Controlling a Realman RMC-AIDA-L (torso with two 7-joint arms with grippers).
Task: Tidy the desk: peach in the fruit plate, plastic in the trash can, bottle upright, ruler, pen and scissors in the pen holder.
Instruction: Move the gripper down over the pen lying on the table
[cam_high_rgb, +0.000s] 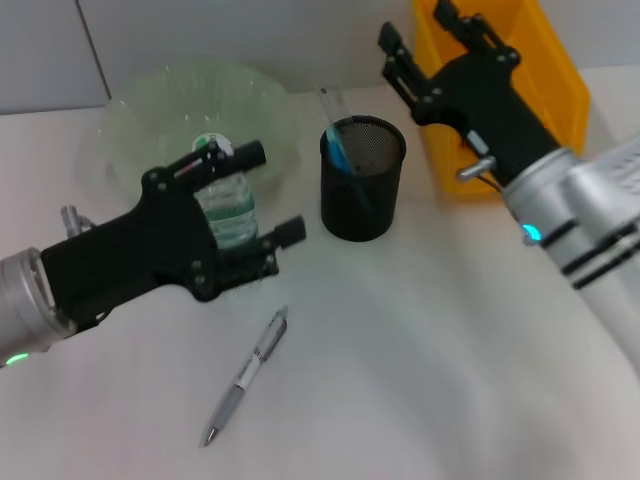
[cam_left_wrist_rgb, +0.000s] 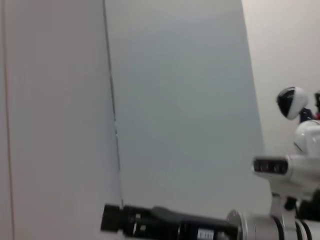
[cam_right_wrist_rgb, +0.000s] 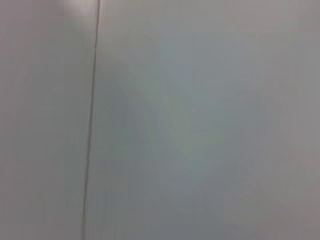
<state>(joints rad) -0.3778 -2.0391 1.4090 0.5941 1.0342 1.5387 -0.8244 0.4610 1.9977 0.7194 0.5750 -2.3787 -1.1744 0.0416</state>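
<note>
Black mesh holder (cam_high_rgb: 362, 180), round, holds a clear ruler (cam_high_rgb: 335, 125). Left of it the left gripper (cam_high_rgb: 272, 195) is open above an upright plastic bottle (cam_high_rgb: 228, 205); a slim pen (cam_high_rgb: 247, 375) lies below. Right gripper (cam_high_rgb: 415, 40) is released above the yellow bin (cam_high_rgb: 545, 60).

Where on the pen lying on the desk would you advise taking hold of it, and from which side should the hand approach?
Probably mid-barrel on the pen, coming straight down from above. It lies flat and diagonal on the desk, tip toward the robot, so the fingers should close across its narrow width. The left hand, now open above the bottle, is nearer.
</note>
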